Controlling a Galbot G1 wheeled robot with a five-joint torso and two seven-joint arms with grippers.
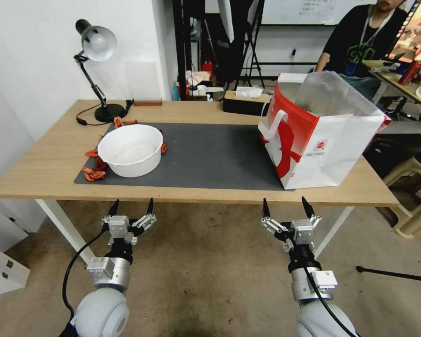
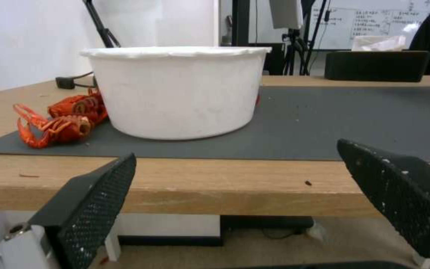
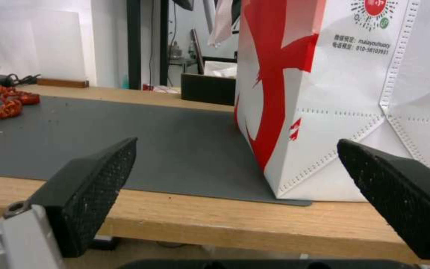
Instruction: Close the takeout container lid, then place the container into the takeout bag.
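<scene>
The takeout bag [image 1: 320, 135] stands upright at the right end of the dark mat [image 1: 206, 154], at about two o'clock from the middle of the head view. Its mouth is open, a clear plastic liner [image 1: 334, 96] sticks up out of it, and a white flat handle [image 1: 273, 124] hangs on the red side facing the mat. What lies inside the bag cannot be told. In the right wrist view its near corner rests partly on the mat and partly on the bare wood of the table [image 1: 47, 173], with a small red logo high on its white face.

At about ten o'clock from the middle of the head view, on the mat's left end, sits a large white round bowl [image 1: 131, 150]. Its inside looks white and bare. Red-orange crayfish [image 1: 93, 171] lie on the mat touching or just beside its wall, at the bowl's seven o'clock and behind it; the left wrist view shows two of them close against its side.

Behind the bag, at its ten o'clock, a black tissue box [image 1: 245, 100] stands on the wood, and a desk lamp [image 1: 96, 70] stands at the table's far left corner.

The left gripper [image 1: 131, 207] is held level just short of the table's near edge, in front of the bowl, its fingers spread wide and holding nothing. The right gripper [image 1: 286, 207] is likewise held level just short of the near edge, in front of the bag, fingers spread apart and empty.
</scene>
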